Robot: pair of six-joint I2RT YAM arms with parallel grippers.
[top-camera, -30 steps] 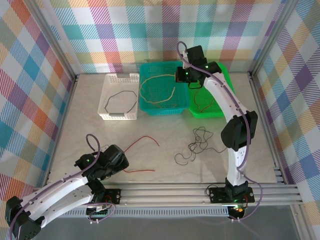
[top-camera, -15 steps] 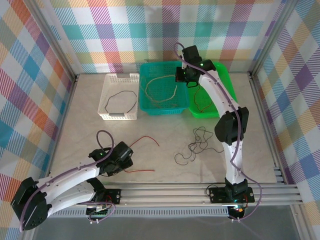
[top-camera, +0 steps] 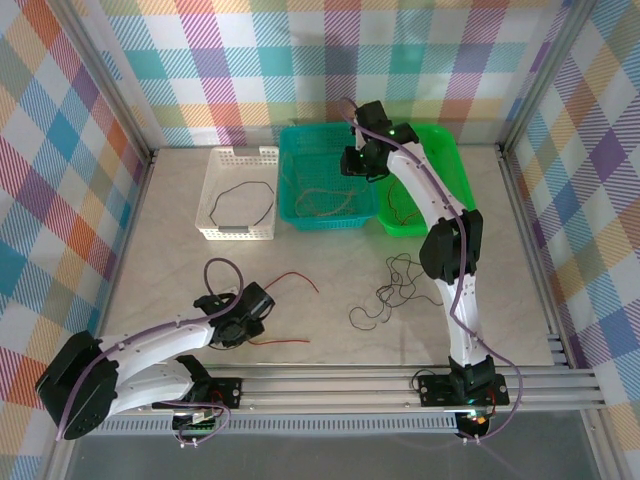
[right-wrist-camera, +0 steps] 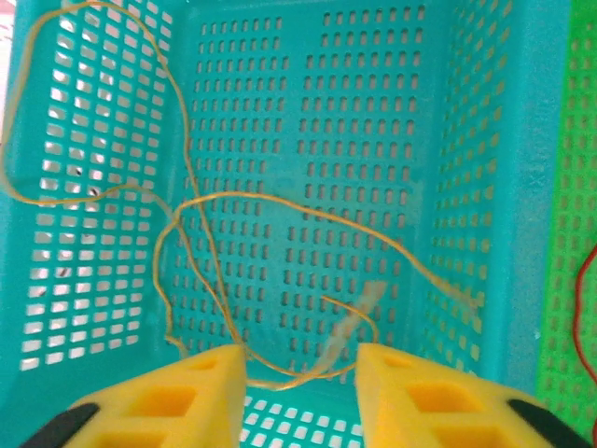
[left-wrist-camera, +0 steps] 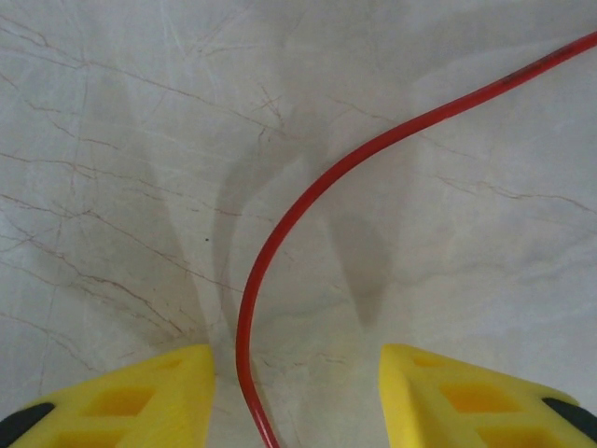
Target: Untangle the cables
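Note:
A thin red cable [top-camera: 285,341] lies on the table near the left arm. My left gripper [top-camera: 243,318] hangs just over it, open; in the left wrist view the red cable [left-wrist-camera: 280,224] runs between the yellow fingers [left-wrist-camera: 121,401], closer to the left one and touching neither. My right gripper [top-camera: 352,162] hovers over the teal basket [top-camera: 328,226], open and holding nothing. Below its fingertips [right-wrist-camera: 187,392] a yellow cable [right-wrist-camera: 280,201] lies looped on the basket floor. A tangle of black cables [top-camera: 392,290] rests on the table right of centre.
The white basket [top-camera: 236,233] at back left holds one black cable [top-camera: 240,195]. The green basket [top-camera: 410,230] at back right holds a red cable. The baskets stand side by side along the far wall. Metal rails border the table.
My right gripper opened and came down over the teal basket, and the yellow cable dropped into it. My left gripper moved right onto the red cable, its jaws narrowing.

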